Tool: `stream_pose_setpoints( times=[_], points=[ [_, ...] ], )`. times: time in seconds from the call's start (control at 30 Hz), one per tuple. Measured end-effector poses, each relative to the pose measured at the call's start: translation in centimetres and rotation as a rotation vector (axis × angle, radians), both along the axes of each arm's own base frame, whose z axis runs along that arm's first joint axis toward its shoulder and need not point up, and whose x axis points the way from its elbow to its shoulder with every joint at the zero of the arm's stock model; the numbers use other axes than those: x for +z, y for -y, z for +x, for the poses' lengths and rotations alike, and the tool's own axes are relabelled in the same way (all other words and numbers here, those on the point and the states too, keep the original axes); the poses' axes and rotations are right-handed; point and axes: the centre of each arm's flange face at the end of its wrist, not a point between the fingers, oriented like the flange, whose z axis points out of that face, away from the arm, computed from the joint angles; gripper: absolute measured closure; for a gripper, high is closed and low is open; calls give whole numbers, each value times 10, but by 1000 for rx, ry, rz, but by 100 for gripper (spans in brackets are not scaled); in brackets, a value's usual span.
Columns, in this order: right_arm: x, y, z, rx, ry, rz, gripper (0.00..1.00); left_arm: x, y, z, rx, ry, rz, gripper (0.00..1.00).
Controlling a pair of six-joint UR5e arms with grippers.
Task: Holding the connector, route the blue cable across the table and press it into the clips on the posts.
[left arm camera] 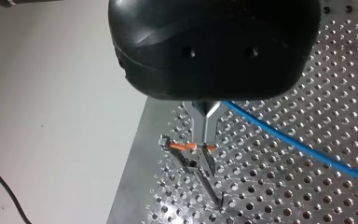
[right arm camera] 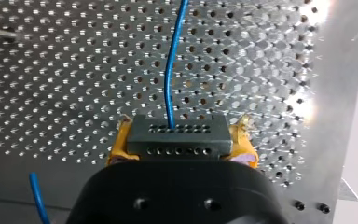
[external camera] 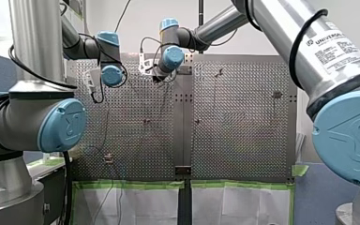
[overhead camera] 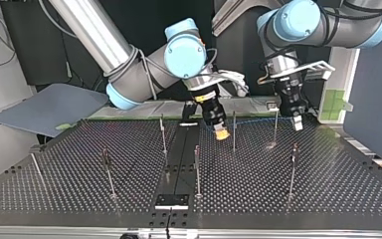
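Perforated metal table (overhead camera: pixel 328 189) is studded with thin posts (overhead camera: pixel 197 169) and edged with green tape (external camera: pixel 131 184). Over its far middle the connector (right arm camera: pixel 177 133), blue cable (right arm camera: pixel 168 70) trailing, is clamped by my right gripper (right arm camera: pixel 179 144). My left gripper (left arm camera: pixel 206 135) is held with fingers pressed together beside an orange clip (left arm camera: pixel 185 146).

The cable (left arm camera: pixel 298 144) passes out of sight behind the left gripper (left arm camera: pixel 204 144) housing. The post clips (overhead camera: pixel 294 148) away from the left gripper are too small to resolve.
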Motion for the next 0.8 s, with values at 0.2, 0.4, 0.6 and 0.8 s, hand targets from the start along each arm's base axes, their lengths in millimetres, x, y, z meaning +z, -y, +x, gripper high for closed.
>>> stream_pose_setpoints(
  times=[0.2, 0.4, 0.6, 0.8],
  points=[
    [12, 2, 8, 13, 18, -10, 100, 0, -6, 6, 0, 4, 4, 100],
    [22, 4, 17, 21, 30, -19, 100, 5, -11, 11, 3, 13, 4, 100],
    [35, 5, 23, 25, 44, -29, 100, 8, -20, 17, 13, 14, 5, 100],
    [54, 8, 28, 26, 76, -53, 100, 6, -27, 26, 15, 12, 2, 100]
  ],
)
